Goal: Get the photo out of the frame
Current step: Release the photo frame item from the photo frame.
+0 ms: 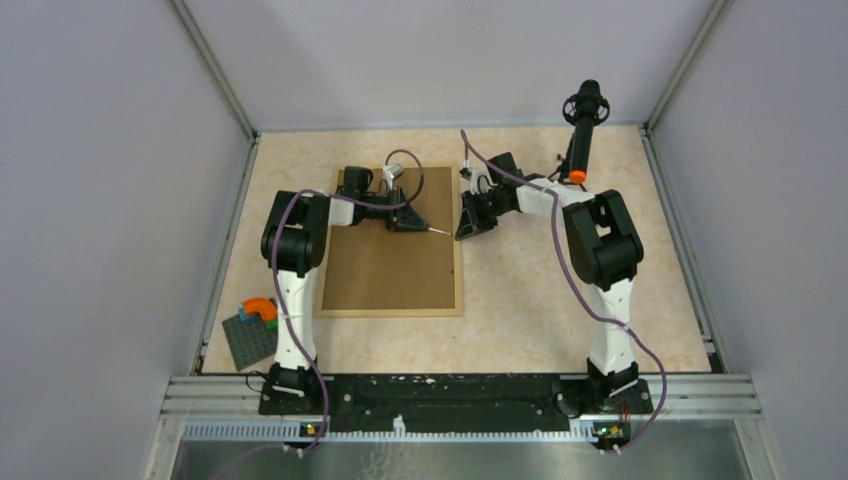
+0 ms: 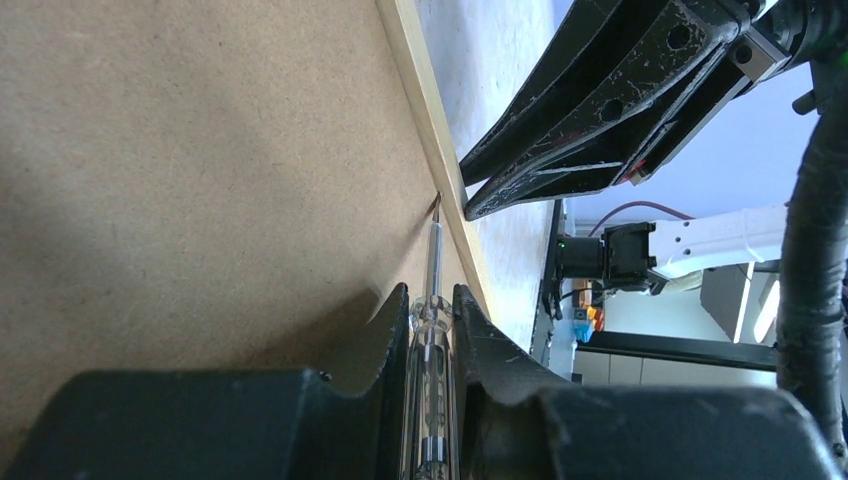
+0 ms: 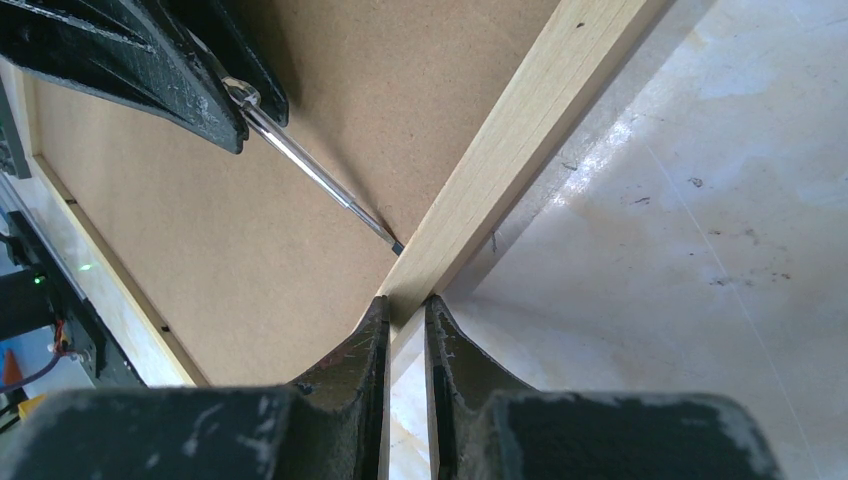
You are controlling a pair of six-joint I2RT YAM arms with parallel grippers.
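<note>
Prying is in hand: the frame (image 1: pixel 392 268) lies face down on the tabletop (image 1: pixel 540 300), brown backing up, the photo hidden beneath it. A thin screwdriver (image 2: pixel 433 262) is clenched in the left pincer (image 2: pixel 431 312), its tip set at the board's right edge. The right pincer (image 3: pixel 405 318) is nearly closed, seemingly nipping the rail. Next, gentle levering is called for.

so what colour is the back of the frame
Plain brown fibreboard on the frame, edged in light wood; clearest in the top view.
</note>
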